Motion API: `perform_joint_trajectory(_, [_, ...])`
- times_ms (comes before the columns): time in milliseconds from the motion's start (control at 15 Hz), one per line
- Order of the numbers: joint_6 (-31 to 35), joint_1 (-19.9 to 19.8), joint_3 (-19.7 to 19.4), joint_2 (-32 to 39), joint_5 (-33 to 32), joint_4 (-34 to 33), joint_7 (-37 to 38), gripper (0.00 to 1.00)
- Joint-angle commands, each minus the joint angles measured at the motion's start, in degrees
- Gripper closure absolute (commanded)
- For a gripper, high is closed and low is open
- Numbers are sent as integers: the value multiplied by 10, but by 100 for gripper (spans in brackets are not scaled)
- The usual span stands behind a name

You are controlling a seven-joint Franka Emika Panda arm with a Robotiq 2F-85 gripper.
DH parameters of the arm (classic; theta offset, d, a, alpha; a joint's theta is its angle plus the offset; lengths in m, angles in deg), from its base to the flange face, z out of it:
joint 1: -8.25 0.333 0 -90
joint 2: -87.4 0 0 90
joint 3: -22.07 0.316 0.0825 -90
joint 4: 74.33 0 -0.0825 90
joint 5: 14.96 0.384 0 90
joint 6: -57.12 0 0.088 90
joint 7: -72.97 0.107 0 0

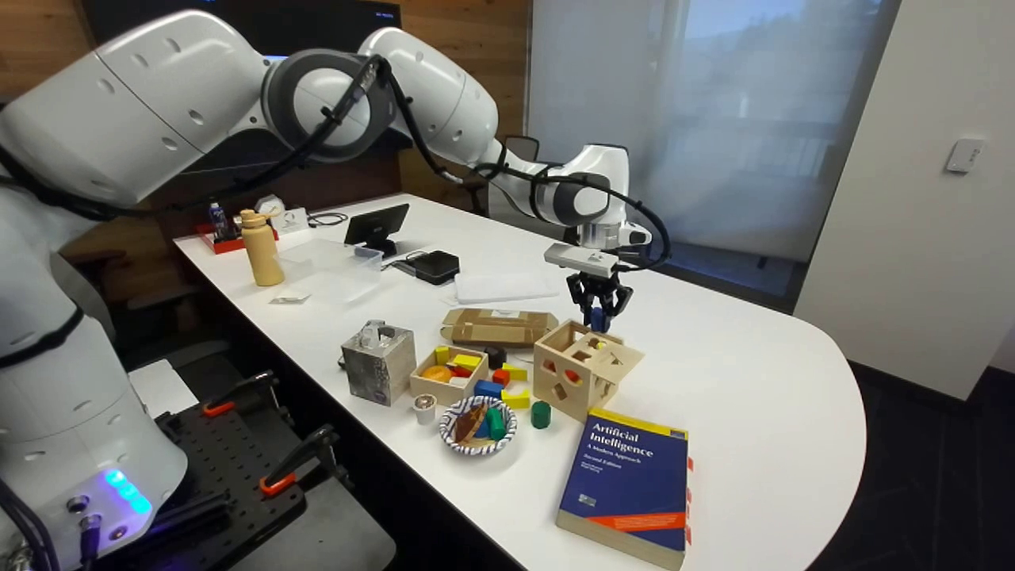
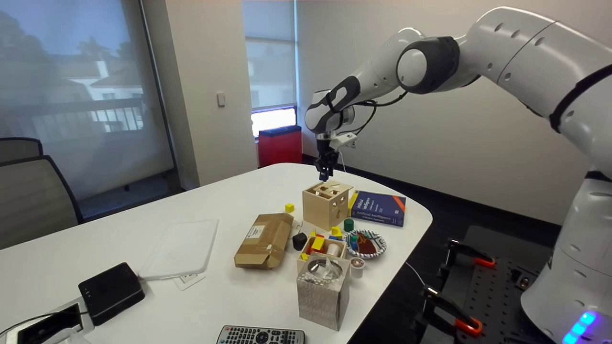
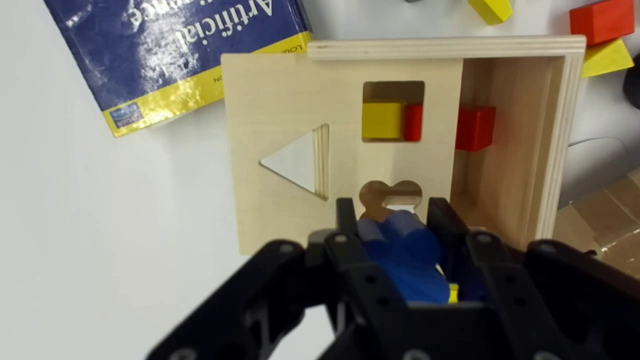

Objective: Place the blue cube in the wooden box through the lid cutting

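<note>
The blue block (image 3: 405,265), whose end looked lobed in the wrist view rather than square, hung between the fingers (image 3: 346,215) of the gripper (image 3: 392,212), high at one side of the lid (image 3: 280,95) of the wooden box (image 2: 315,210); the jaws stood parted by about its width, clamped on it. In the wrist view it hid only part of the lobed cutting (image 3: 377,197), and in both exterior views it showed at the box's far edge, so it seemed out of line; its exact height could not be told. Lowered straight from there, it risked meeting solid wood or the rim, and a slight turn of its lobes against the outline could jam it as well. Pressing on could then twist it in the grip or shift the lid, which stuck out past the box wall and so might slide or tip. If the fingers parted too soon, it could fall onto the table (image 3: 165,210), or roll into the uncovered gap (image 3: 515,150) by a red block (image 3: 475,129): inside, but not through the cutting. Farther out, the lid's overhang covered an edge of the book (image 3: 175,55) in the wrist view, so a hard nudge could push the box against that.
</note>
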Motion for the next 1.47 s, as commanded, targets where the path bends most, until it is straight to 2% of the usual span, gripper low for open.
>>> perform_joint_trajectory(0, [-73,-11,7,54,2,-103,-17,85])
perform_joint_trajectory(400, [-138,-15,9,90,7,-167,-9,85])
perform_joint_trajectory(1067, [-187,-19,22,149,15,-252,-15,85])
perform_joint_trajectory(1400, [-192,-21,30,162,14,-267,-13,85])
